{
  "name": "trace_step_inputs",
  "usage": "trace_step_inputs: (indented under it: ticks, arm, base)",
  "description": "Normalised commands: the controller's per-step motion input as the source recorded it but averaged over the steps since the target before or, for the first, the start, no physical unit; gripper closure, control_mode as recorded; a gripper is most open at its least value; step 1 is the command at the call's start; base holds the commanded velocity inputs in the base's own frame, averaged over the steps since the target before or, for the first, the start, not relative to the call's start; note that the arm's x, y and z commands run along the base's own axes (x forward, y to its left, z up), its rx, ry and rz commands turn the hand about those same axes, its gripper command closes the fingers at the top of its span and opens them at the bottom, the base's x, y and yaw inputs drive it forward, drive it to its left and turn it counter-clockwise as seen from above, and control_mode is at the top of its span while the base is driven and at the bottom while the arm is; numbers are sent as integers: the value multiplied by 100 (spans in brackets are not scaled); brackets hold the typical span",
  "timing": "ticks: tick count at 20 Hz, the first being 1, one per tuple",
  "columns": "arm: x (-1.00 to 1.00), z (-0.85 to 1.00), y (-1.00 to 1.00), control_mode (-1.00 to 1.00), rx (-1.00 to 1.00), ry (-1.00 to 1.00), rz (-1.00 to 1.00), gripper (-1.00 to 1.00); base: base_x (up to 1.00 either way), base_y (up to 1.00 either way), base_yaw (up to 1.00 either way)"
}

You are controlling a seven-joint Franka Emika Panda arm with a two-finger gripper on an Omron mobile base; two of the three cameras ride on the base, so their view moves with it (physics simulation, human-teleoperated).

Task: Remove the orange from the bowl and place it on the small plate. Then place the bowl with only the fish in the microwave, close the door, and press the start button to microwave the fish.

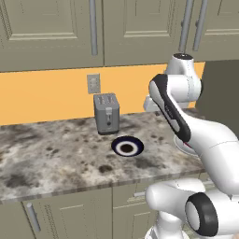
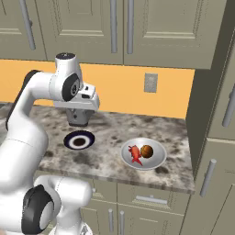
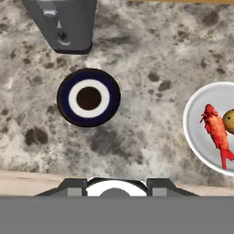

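One slender red fish (image 2: 134, 154) and one orange (image 2: 146, 151) are lying in the pale grey-white bowl (image 2: 158, 162).
Fish is pointing away from the counter edge; gripper's (image 3: 115, 186) grasp state: open and empty.

In the hand view the bowl (image 3: 201, 137) runs off the right edge, so only its left part shows, and the orange (image 3: 228, 120) in it is cut to about half. The toaster (image 3: 64, 25) is cropped by the top edge. In the left base view the arm covers nearly all of the bowl (image 1: 179, 144). In the right base view the arm's wrist leaves the gripper in view.
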Motion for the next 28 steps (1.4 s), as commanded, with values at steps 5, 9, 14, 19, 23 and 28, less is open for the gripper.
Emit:
trace_step_inputs:
  ticks: [5,9,14,19,23,28]
  arm:
    - [-20,-7,-14,-100,2,-6,-4,-100]
    - [-30,-23,-93,-100,19,5,-20,-100]
    - [3,-64,-100,-100,28,23,-11,-100]
    - [-1,-77,-96,-100,3,21,-19,-100]
    - [8,-47,-64,-100,0,18,-17,-100]
    - [31,-21,-60,-100,0,21,-12,-100]
  base:
    - [0,0,0]
    - [0,0,0]
    - [0,0,0]
    - [0,0,0]
    - [0,0,0]
    - [0,0,0]
